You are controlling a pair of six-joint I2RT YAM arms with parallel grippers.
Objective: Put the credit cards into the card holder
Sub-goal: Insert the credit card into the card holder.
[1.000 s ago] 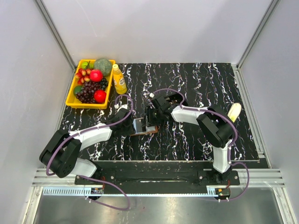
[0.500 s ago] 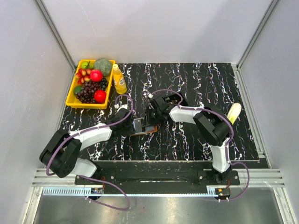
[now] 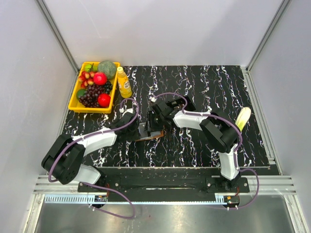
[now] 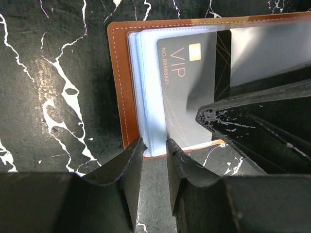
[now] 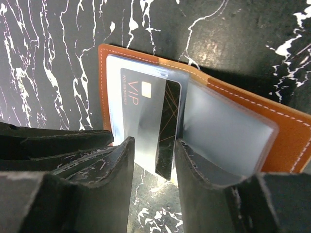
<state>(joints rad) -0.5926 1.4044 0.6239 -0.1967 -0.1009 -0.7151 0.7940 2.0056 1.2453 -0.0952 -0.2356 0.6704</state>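
At mid-table, my left gripper (image 4: pixel 154 141) sits part open at the open brown leather card holder's (image 4: pixel 119 87) edge while my right gripper (image 5: pixel 154 141), fingers parted, straddles the dark VIP credit card (image 5: pixel 146 116), seemingly half-sleeved, needing a push deeper.

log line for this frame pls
left gripper: part open at card holder edge | right gripper: astride VIP card, part-way into sleeve

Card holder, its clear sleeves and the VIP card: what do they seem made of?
Card holder: likely tan leather or imitation, matte, light stitching along its edge. Sleeves: clear flexible plastic, glossy with glare. VIP card: probably rigid dark plastic, smooth, gold chip.
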